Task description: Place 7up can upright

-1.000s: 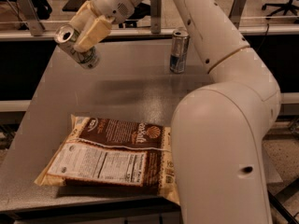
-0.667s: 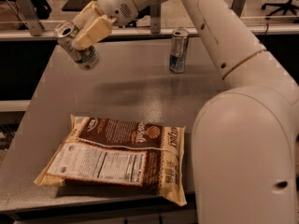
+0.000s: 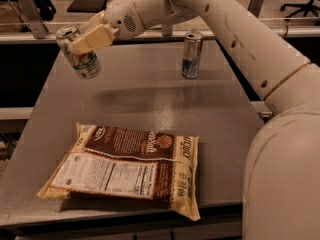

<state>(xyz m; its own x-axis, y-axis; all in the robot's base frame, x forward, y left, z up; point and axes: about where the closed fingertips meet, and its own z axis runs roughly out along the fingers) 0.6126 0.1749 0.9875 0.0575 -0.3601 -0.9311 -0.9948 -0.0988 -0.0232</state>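
The 7up can, white and green with a silver top, hangs tilted above the far left part of the grey table, its top leaning to the upper left. My gripper is shut on the 7up can, its cream fingers clamping the can's upper half. The can is held off the table surface.
A taller slim silver-and-blue can stands upright at the back middle of the table. A large brown and white snack bag lies flat near the front edge. My white arm spans the right side.
The arm has turned the gripper and can a little, almost in place, and the can stays gripped and tilted.
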